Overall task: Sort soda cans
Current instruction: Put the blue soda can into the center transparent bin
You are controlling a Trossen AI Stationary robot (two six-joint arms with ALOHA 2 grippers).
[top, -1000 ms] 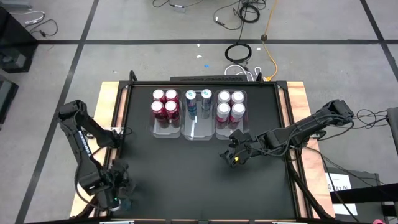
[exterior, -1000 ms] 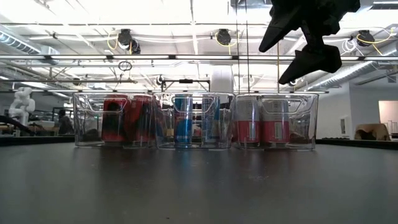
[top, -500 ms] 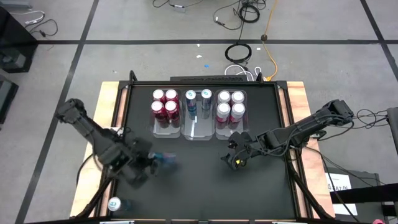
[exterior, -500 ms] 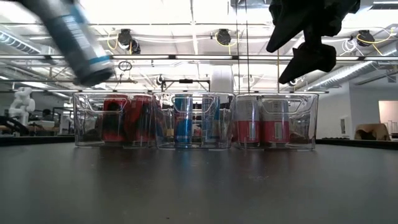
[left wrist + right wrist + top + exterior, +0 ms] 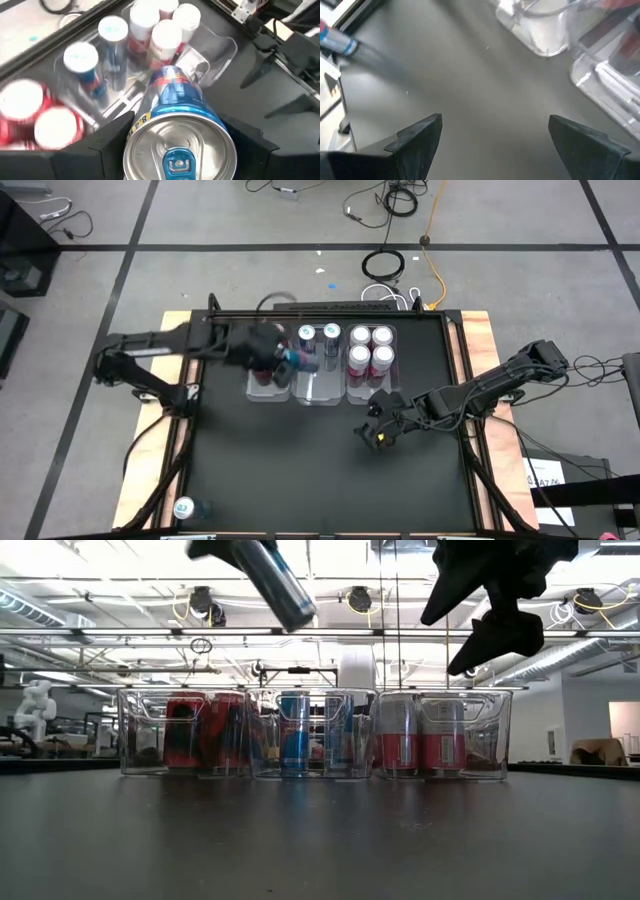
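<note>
Left gripper clamped on blue cylindrical soda can above clear plastic middle bin | upright, lower into near gap | right gripper apart, idle.

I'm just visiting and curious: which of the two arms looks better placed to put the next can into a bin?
The left. Its gripper already holds a blue can above the middle bin. The right gripper hangs open and empty over bare tabletop.

I see three clear plastic bins side by side at the back of my black table, with coiled cables on the floor beyond (grey tiles).
</note>
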